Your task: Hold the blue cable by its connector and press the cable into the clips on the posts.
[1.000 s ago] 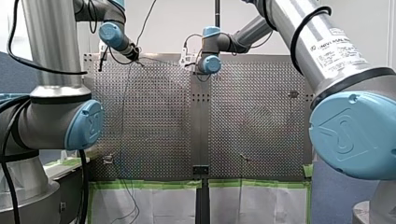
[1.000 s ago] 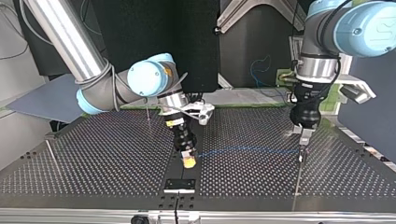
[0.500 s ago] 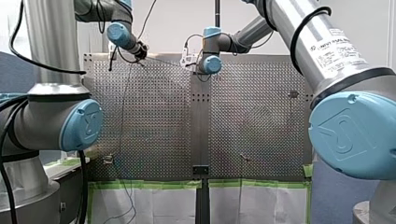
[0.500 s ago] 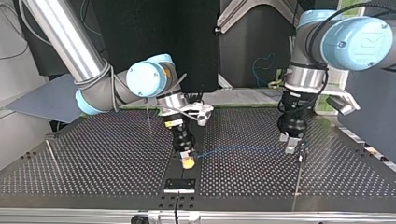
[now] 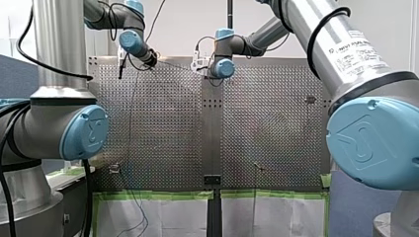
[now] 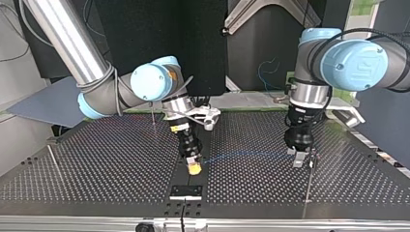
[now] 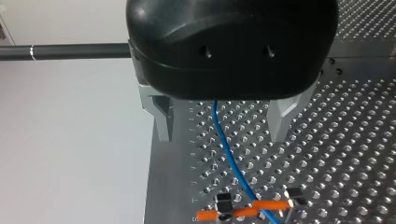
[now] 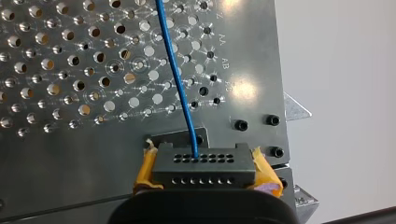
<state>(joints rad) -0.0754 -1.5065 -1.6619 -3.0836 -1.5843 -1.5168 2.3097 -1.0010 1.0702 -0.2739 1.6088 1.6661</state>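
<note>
Looks like a robotics lab here: big perforated metal table (image 6: 96, 159), green tape (image 5: 158, 194) by its edge, bare white wall (image 5: 180, 22) behind

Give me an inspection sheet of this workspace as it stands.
Surface: perforated metal table, two panels joined at a centre strip.
Job's things: thin blue cable runs from the black multi-hole connector to my left gripper; orange clip ahead of that gripper; thin metal post beside it.
Clutter: nothing seen.
Grippers: my right gripper, yellow pads, shut on the connector; my left gripper open, cable between its fingers.
Cables: thin black cable crosses the table in the front view.
Surroundings: green tape along the table's edge.
</note>
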